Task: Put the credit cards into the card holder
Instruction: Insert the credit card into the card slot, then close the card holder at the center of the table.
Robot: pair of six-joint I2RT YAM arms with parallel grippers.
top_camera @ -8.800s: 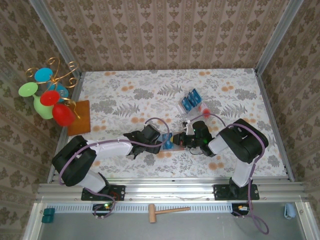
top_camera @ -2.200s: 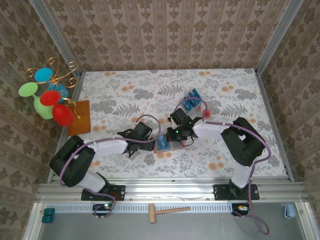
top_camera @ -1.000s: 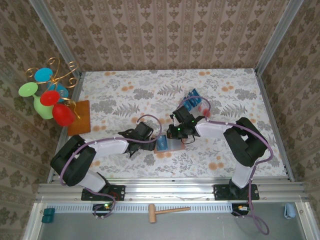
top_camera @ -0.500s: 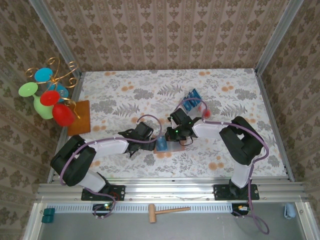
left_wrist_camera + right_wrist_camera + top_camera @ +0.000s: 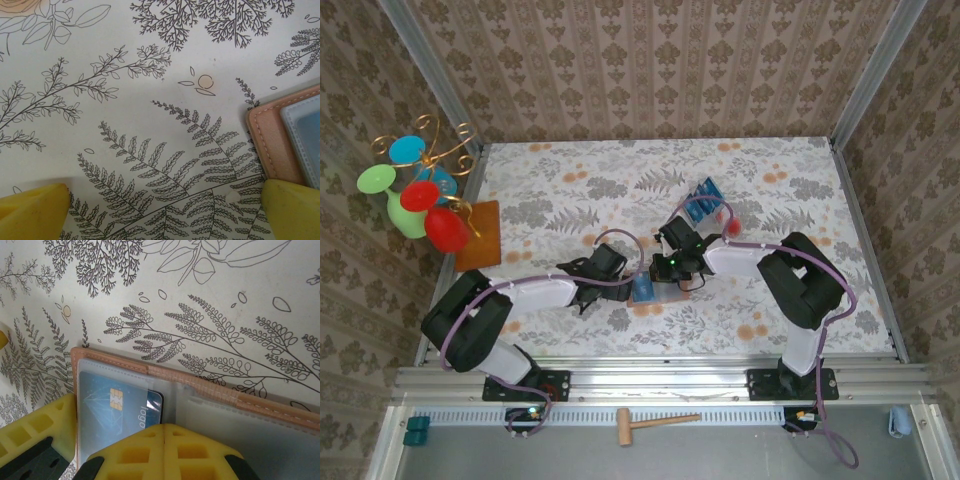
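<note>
The holder (image 5: 210,390) lies open with a blue card (image 5: 107,405) in its clear end pocket, the right gripper (image 5: 165,440) pinched shut and empty over that card, probably nudging it home, while the wide-spread left gripper (image 5: 162,210) flanks the holder's corner, seemingly bracing it.

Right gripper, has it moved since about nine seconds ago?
Yes. In the top view the right gripper has shifted left, toward the orange mat, away from the red dot.

The wallet (image 5: 210,386) looks like matt, stitched leather with clear glossy plastic sleeves (image 5: 240,427); the card (image 5: 117,407) smooth plastic; the tabletop (image 5: 200,300) matt, printed.
</note>
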